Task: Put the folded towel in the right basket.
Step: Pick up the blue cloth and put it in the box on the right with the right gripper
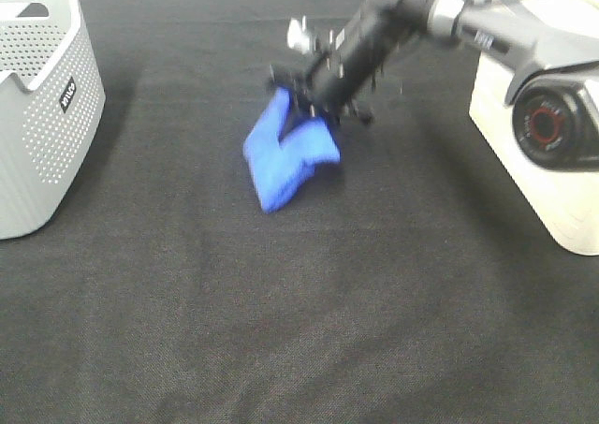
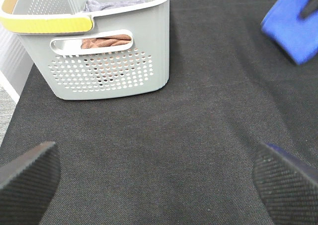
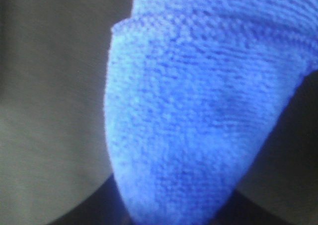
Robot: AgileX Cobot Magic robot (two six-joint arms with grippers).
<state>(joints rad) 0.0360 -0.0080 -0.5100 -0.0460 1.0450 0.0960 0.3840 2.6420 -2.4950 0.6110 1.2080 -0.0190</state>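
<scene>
A black table (image 1: 281, 349) lies under the white right basket (image 1: 538, 199). The grey left basket (image 1: 42, 134) sits far to that basket's left. Between them, nearer the right basket but outside it, the blue folded towel (image 1: 285, 162) hangs pinched in the right gripper (image 1: 304, 115), its jaws closed on the cloth. The left gripper (image 2: 158, 180) has its jaws spread wide, holding nothing.

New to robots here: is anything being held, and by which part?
The right gripper has its jaws shut on the top edge of the blue towel; the rest hangs below. The left gripper, jaws open, holds nothing.
</scene>
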